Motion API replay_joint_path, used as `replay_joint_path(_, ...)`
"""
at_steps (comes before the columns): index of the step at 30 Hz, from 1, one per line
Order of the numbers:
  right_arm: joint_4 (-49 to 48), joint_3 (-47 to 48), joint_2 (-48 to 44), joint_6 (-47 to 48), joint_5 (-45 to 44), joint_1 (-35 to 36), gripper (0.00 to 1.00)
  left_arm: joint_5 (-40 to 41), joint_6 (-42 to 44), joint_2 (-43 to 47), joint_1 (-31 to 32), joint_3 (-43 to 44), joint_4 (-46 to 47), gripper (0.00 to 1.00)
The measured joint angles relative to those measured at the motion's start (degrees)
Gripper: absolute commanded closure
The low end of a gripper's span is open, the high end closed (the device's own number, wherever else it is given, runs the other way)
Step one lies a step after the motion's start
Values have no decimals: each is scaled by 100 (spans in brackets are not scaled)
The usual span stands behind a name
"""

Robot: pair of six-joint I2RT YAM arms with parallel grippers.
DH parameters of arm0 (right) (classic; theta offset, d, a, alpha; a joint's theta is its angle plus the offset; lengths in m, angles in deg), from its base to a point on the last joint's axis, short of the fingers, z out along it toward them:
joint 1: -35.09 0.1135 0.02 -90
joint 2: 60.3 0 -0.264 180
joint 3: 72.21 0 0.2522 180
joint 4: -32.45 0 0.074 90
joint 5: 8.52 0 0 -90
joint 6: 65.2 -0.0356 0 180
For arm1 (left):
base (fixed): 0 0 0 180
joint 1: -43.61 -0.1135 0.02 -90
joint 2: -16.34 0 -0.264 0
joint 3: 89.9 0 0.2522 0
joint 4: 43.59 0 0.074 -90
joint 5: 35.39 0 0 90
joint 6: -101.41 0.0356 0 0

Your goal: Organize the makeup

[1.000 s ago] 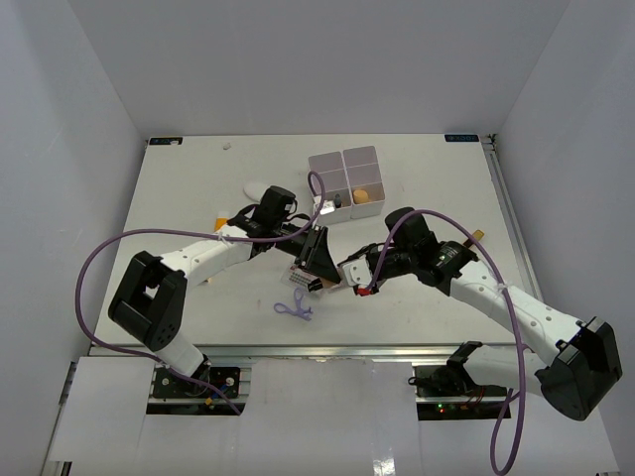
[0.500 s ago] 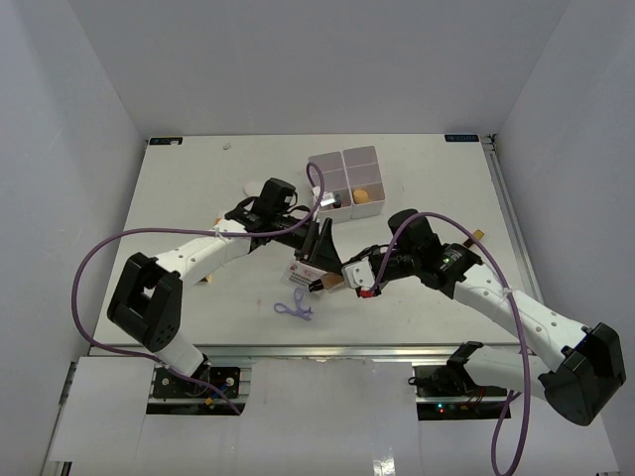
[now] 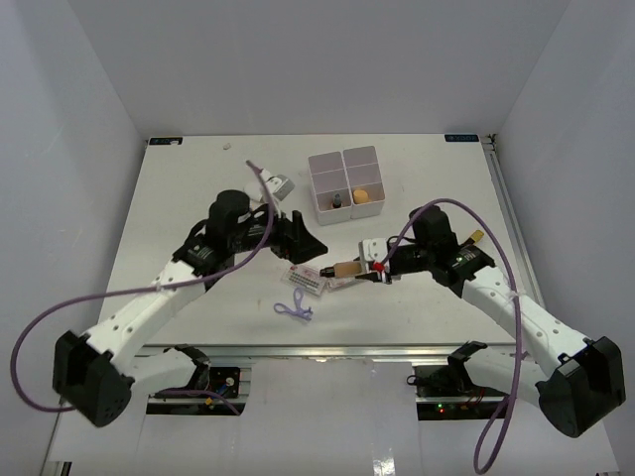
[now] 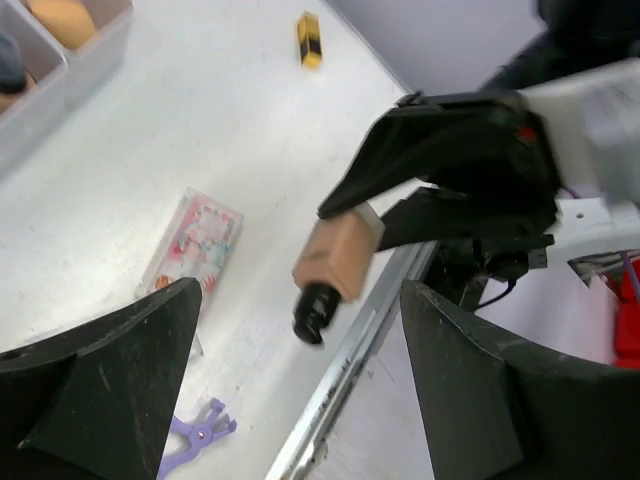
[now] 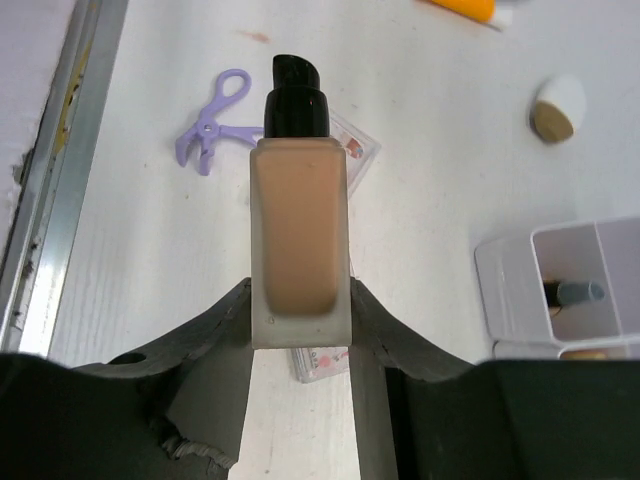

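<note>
Overhead: the right end effector [image 3: 367, 270] is clamped on a tan foundation bottle [image 3: 346, 269], black cap toward 9 o'clock, a printed packet [image 3: 308, 280] under it on the bench [image 3: 198, 188]. A purple tool [image 3: 294, 308] lies at 7 o'clock; the white box [image 3: 345, 183] at 12 holds an orange sponge [image 3: 361, 195]. The left end effector [image 3: 301, 236] hangs at 10 o'clock.

Left wrist: only here do its fingers [image 4: 120, 380] show plainly, wide apart and empty.

Right wrist: it alone shows an orange tube [image 5: 465, 8] at 1 o'clock and a white oval piece [image 5: 558, 108] at 2.
</note>
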Motion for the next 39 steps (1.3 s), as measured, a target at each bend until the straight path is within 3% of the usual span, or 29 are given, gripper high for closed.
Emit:
replay_joint_path(5, -394, 3, 367, -1237, 763, -525, 92, 287, 75, 1015, 15, -787, 1377, 8)
replay_joint_path(10, -1137, 6, 641, -2648, 943, -542, 92, 747, -235, 613, 28, -839, 1857, 6)
replay_joint_path(14, -1636, 36, 593, -3271, 498, -518, 92, 1209, -704, 234, 28, -834, 1788, 5)
replay_joint_path(26, -2555, -55, -65, -3536, -1183, -136, 92, 1319, -1798, -862, 37, -269, 1591, 4)
replay_joint_path(39, -2810, -174, -54, -3574, -1686, 51, 92, 966, -2393, -1201, 44, -106, 1721, 11)
